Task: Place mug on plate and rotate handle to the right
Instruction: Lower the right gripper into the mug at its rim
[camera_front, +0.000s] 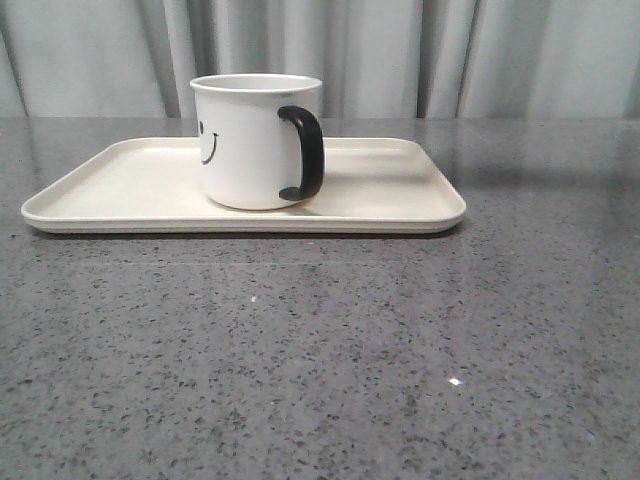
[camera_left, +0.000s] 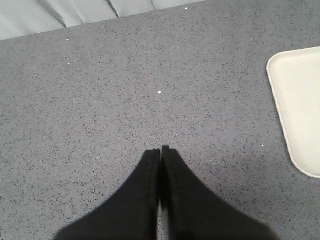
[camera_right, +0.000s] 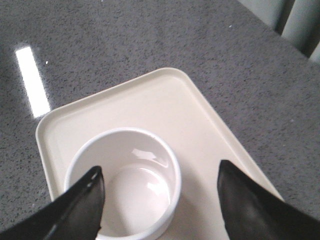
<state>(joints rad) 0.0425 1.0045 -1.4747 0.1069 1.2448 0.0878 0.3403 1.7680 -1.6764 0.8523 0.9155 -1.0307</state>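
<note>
Fingers: right fingers (camera_right: 80, 205) spread above mug (camera_front: 257, 140), left fingers (camera_left: 150, 175) pressed together over table (camera_front: 320, 350). Mug upright on plate (camera_front: 400, 200); handle (camera_front: 305, 152) near 4 o'clock. Next, probably: turn to 3 o'clock.

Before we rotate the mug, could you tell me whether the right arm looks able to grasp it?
Probably yes: the right tool is open above the mug on the plate, nothing between.

Speckled grey table (camera_front: 320, 360), pale, perhaps pleated curtain (camera_front: 400, 55) behind
</note>
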